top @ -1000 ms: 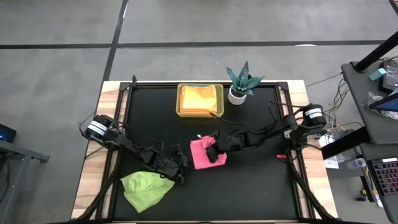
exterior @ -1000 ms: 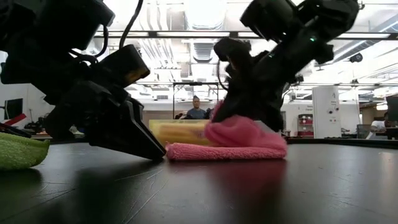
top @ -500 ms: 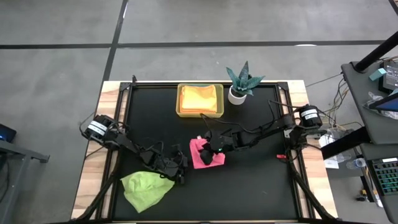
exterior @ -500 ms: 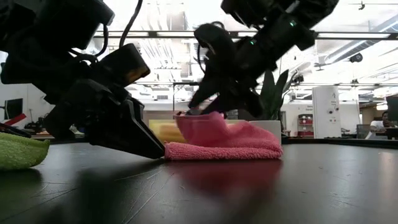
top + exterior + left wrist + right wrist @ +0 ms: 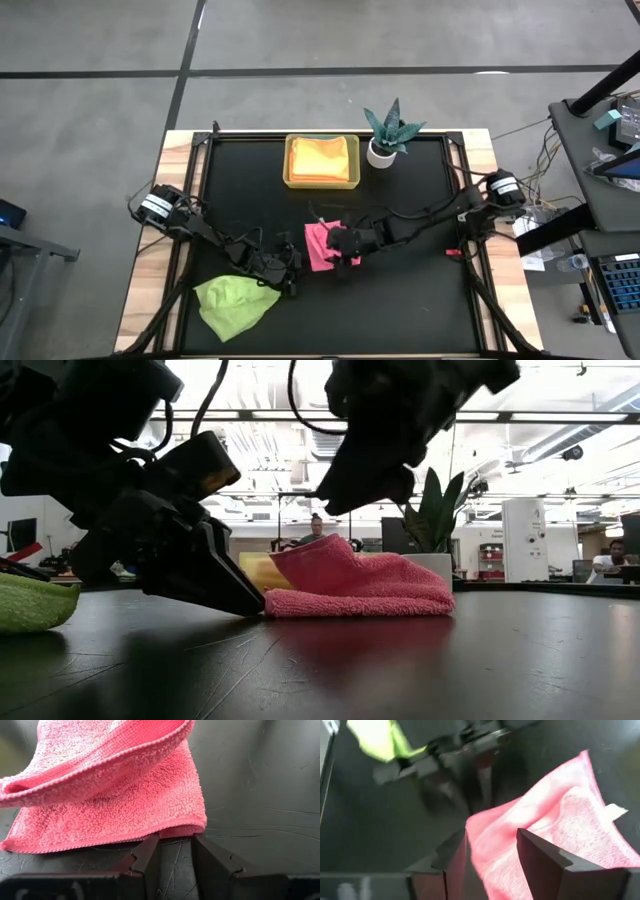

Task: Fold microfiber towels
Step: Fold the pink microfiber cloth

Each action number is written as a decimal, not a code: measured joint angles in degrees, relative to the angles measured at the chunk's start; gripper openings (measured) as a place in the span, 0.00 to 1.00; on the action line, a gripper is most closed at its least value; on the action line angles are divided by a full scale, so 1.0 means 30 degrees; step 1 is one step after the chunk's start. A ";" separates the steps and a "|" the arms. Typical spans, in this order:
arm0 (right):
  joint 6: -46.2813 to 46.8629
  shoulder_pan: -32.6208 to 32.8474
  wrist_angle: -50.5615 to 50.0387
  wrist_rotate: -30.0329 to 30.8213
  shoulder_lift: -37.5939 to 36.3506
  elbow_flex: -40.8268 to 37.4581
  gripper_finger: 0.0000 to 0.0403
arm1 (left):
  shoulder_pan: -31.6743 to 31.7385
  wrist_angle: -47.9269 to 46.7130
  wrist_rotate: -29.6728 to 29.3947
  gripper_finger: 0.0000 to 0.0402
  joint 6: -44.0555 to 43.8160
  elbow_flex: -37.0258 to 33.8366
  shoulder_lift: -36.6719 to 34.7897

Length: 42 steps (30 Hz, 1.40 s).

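Two dark arms are seen over the black table [image 5: 400, 300]. The pink towel [image 5: 320, 246] lies near the table's middle, folded over itself, its upper layer bulging up loosely in the low view [image 5: 350, 575].

The left gripper [image 5: 172, 851] is set low on the table at the pink towel's edge; its fingers [image 5: 147, 855] are parted a little, with the towel's hem just in front of them, and nothing is seen pinched between them. In the high view the left gripper [image 5: 290, 268] is found just beside the towel's left side.

The right gripper [image 5: 487, 855] is held above the pink towel with its jaws parted and nothing gripped between them; in the low view it [image 5: 350, 480] hangs clear of the cloth.

A lime green towel [image 5: 235, 302] lies crumpled near the table's front left corner. Orange-yellow towels [image 5: 322, 157] are stacked in the yellow tray [image 5: 290, 180] at the back, next to a small teal plant [image 5: 388, 128] in a white pot.
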 joint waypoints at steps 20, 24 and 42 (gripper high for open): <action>-0.1923 0.2295 0.1500 0.5210 0.2087 -0.1017 0.37 | 0.0000 0.0033 -0.0015 0.25 -0.0007 -0.0016 0.0000; -0.2229 0.2295 0.2608 0.5338 0.2779 -0.0816 0.30 | 0.0000 0.0046 -0.0015 0.25 -0.0007 -0.0016 0.0000; -0.2634 0.2287 0.4672 0.5356 0.5009 0.1270 0.02 | 0.0000 0.0191 -0.0022 0.25 0.0321 -0.0024 0.0000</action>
